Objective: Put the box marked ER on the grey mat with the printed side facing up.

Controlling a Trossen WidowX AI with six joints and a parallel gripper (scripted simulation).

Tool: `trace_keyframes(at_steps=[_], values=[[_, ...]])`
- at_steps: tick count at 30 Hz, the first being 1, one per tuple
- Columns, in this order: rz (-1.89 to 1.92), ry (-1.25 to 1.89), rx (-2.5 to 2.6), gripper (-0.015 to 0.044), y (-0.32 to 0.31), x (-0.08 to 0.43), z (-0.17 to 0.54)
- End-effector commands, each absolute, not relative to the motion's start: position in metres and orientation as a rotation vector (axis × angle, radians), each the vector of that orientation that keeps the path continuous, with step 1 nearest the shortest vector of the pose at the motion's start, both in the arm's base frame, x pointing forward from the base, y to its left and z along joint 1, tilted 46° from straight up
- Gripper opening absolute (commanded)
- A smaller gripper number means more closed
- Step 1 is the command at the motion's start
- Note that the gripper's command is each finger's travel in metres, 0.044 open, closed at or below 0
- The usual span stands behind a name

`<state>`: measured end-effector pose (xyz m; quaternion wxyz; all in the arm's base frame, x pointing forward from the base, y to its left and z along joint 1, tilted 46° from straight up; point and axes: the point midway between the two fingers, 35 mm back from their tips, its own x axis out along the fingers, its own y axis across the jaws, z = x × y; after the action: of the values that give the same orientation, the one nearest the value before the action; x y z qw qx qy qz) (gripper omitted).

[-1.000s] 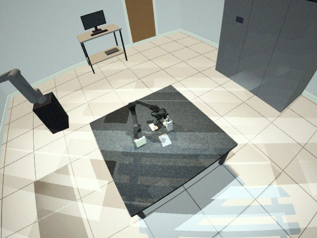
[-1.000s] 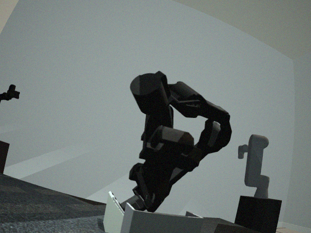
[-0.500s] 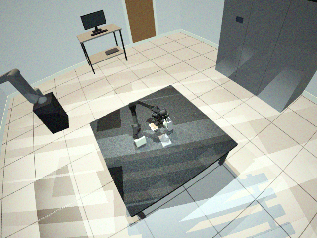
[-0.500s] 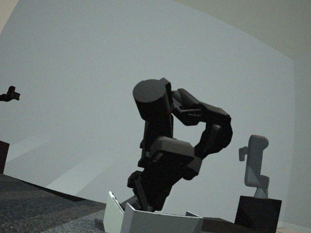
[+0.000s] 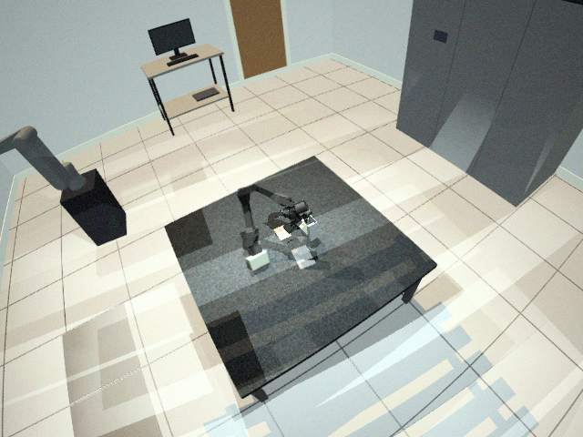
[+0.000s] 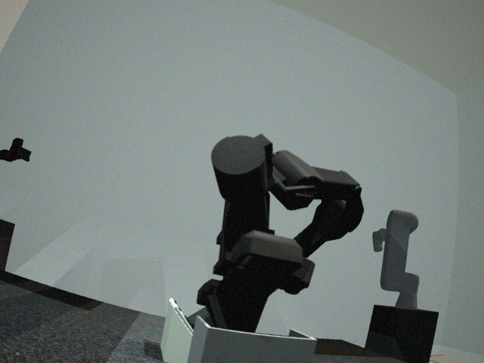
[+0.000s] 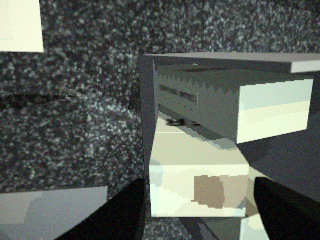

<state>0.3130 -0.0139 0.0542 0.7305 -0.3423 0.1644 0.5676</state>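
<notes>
QSFP-100G-ER box: location was the bin [image 5: 315,219] [image 6: 254,347] [image 7: 148,115], by the task; which box it was could not be told, the only marks seen being illegible.

Desk [image 5: 329,291] [image 6: 58,324] [image 7: 90,140]: carried the bin and, apart from it, what looked like the grey mat [image 5: 303,258] [image 7: 50,210].

Arm [image 5: 248,211] [image 6: 244,218]: reached down at the bin. Risk: contact with its wall, shifting it.

Near box [image 7: 200,145]: framed by the jaws, which stood partway open, gripping nothing. Risk: wrong part lifted if the code went unread.

Marked box [image 7: 200,107]: close beside it. A finger driven into the narrow gap could topple either.

Dark marks [image 7: 177,95]: sideways-facing; without a quarter turn, the print might end face down or sideways.
</notes>
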Motion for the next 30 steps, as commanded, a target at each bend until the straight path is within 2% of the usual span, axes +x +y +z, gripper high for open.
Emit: trace_keyframes(at_steps=[1,11,30], values=[[1.250,0.362,-0.754,0.0223,-0.014,0.313,0.054],[1.250,0.362,-0.754,0.0159,-0.014,0.313,0.054],[1.251,0.364,-0.753,0.0159,-0.026,0.308,0.064]])
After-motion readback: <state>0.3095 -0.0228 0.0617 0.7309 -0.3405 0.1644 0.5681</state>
